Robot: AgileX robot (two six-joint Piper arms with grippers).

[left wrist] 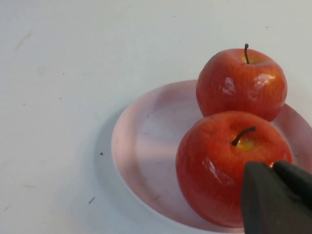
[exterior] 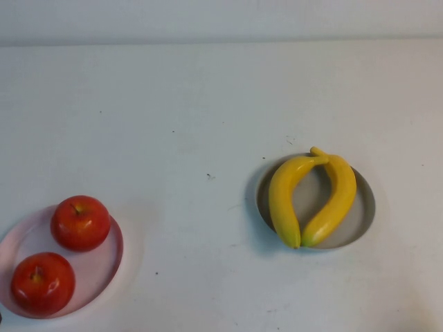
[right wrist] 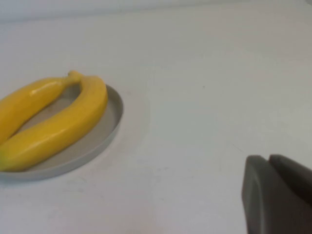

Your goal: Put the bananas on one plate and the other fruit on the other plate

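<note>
Two yellow bananas lie side by side on the grey-blue plate at the right of the table; both show in the right wrist view on that plate. Two red apples sit on the pale pink plate at the front left; both show in the left wrist view on that plate. My left gripper is shut and empty, in front of the nearer apple. My right gripper is shut and empty, over bare table beside the grey-blue plate. Neither gripper shows in the high view.
The white table stretches back to a pale wall. Open table lies between the two plates.
</note>
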